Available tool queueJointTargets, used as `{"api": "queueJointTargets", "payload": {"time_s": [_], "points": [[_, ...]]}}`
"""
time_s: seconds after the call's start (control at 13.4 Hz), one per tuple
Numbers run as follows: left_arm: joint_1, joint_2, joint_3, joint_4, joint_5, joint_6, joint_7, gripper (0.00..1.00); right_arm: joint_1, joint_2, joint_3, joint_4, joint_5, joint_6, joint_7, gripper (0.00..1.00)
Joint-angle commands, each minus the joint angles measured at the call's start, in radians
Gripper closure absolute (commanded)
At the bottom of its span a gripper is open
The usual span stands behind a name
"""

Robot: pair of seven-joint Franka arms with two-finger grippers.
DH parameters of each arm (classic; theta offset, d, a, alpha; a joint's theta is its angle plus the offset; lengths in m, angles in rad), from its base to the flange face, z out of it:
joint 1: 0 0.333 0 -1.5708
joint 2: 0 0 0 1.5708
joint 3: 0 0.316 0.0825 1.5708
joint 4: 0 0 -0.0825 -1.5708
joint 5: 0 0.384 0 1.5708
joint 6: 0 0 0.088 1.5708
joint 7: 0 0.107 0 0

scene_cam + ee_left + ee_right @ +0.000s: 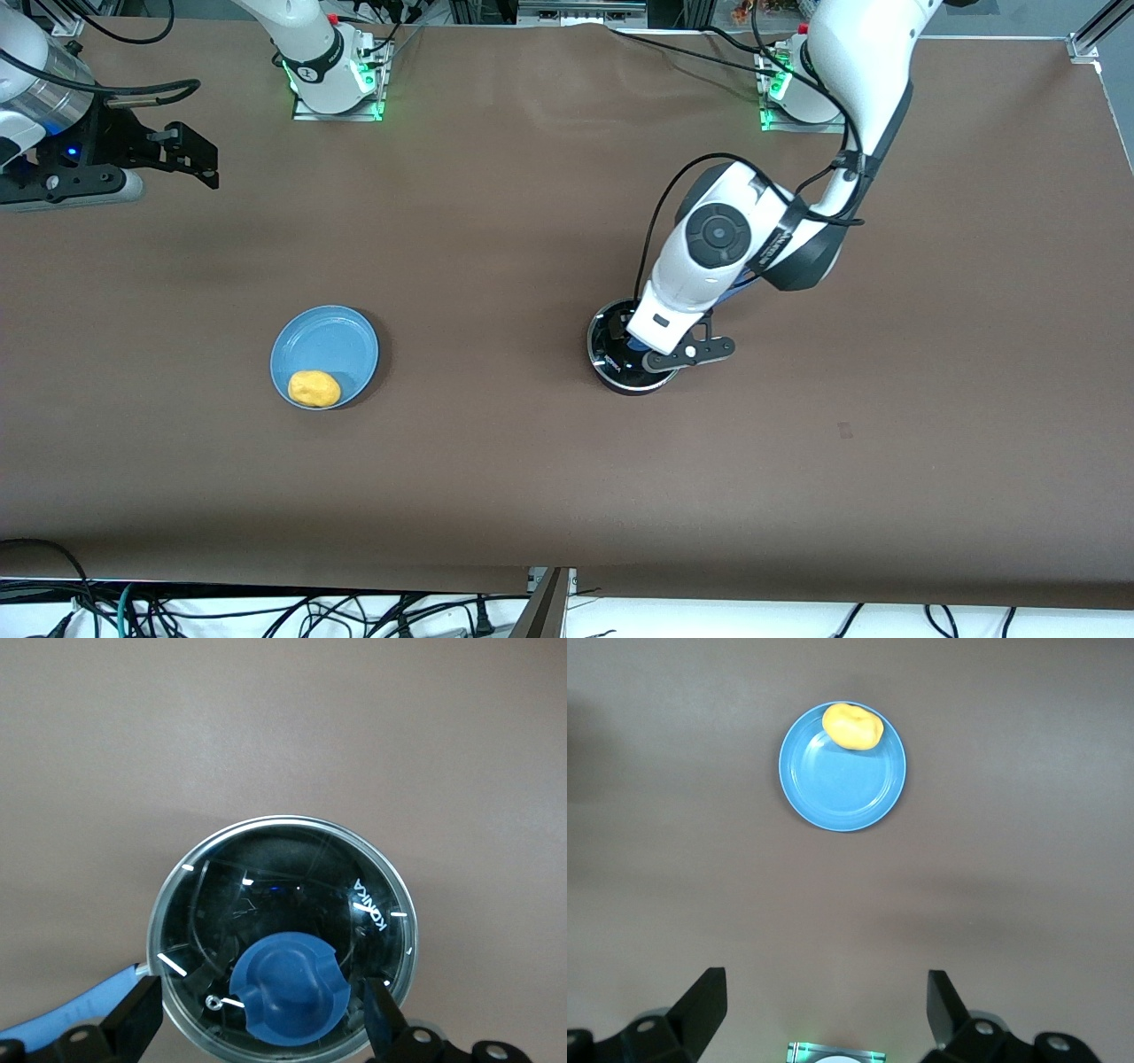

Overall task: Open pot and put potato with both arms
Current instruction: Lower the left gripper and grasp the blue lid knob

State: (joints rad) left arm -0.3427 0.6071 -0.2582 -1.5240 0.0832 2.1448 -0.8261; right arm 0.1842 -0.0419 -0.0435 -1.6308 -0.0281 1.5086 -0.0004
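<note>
The black pot (618, 376) stands on the table toward the left arm's end, with a glass lid (266, 877) and a blue knob (288, 988) on it. Its blue handle (71, 1017) sticks out at one side. My left gripper (261, 1020) is open and hangs low over the lid, one finger (137, 1019) on each side of the knob, not touching it. The yellow-orange potato (314, 388) lies on the light-blue plate (330, 341), at the edge nearer to the front camera. It also shows in the right wrist view (852, 726). My right gripper (199, 161) is open and empty, waiting high at the right arm's end.
The brown table runs wide between the plate (842, 784) and the pot. The arm bases with green lights (337, 97) stand along the back edge. Cables lie below the table's front edge.
</note>
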Motion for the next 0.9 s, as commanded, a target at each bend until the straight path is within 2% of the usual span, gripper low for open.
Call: {"api": "queueJointTargets", "payload": {"time_s": [0.0,0.15,0.67,0.82], "points": [[-0.041,0.049,0.011,0.062,0.041,-0.014,-0.051,0.00,-0.008,0.008,0.007,0.023,0.014,-0.001,0.004,0.00],[-0.048,0.057,0.010,0.062,0.082,-0.014,-0.061,0.00,-0.008,0.008,0.007,0.023,0.013,0.005,0.004,0.00],[-0.059,0.079,0.010,0.062,0.118,-0.013,-0.070,0.00,-0.003,0.017,0.007,0.026,0.013,0.061,-0.001,0.00],[-0.059,0.074,0.010,0.062,0.119,-0.016,-0.071,0.14,-0.006,0.023,0.008,0.026,0.013,0.058,-0.003,0.00]]}}
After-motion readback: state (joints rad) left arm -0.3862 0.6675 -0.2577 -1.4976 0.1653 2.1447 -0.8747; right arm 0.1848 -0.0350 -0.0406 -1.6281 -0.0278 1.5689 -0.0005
